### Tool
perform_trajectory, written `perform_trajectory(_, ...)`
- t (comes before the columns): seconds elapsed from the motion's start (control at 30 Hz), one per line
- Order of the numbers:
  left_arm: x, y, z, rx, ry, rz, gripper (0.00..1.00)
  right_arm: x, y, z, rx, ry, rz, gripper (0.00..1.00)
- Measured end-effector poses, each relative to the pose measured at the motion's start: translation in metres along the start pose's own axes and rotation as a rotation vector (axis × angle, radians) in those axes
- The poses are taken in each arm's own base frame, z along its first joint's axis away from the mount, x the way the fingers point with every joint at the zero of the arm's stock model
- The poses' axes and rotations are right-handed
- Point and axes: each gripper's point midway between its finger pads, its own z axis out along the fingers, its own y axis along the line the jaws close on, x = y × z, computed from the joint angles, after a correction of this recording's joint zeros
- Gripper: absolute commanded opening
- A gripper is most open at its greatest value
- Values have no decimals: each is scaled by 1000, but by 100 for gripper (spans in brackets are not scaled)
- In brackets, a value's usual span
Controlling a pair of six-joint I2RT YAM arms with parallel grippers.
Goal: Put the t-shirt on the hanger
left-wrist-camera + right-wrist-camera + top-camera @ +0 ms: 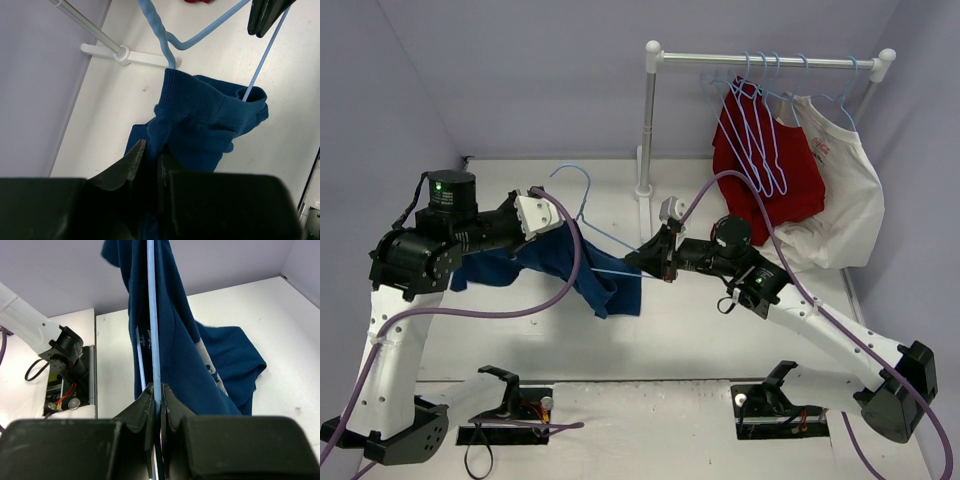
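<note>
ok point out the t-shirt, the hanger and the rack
t-shirt (200,125), left wrist view, cloth below the collar
hanger (156,31), left wrist view, twisted neck
rack (649,120), top view, upright post

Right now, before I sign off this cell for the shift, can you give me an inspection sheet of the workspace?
Surface: white table, bare patches look clean.
Job's things: t-shirt bunched, its collar gathered round the hanger; not spread on it yet.
Clutter: red shirt, white shirt and spare hangers, all on the rail.
Grippers: left gripper shut on the t-shirt; right gripper shut on the hanger's wire.
Cables: purple cable loops loose along each arm; the left one crosses over the t-shirt.
Surroundings: white rack at the far side, pale walls.
</note>
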Motion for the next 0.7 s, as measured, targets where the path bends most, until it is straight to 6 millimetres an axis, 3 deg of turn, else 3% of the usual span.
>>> perform_trajectory(0.1,2,-5,0,9,-6,0,0,2,2,0,-10,7,0,1)
perform_trajectory(0.23,6,-11,0,19,-5,-27,0,8,-4,2,2,27,-4,38)
perform_trajectory(0.37,13,-13,5,-1,-3,-85,0,8,-18,4,66,32,-7,58)
perform_trajectory(0.53,30,-7,7,-97,21,-127,0,3,-40,-1,207,37,12,68)
perform_trajectory(0.7,42,-1,6,-205,17,-148,0,-6,-61,-22,401,14,78,71)
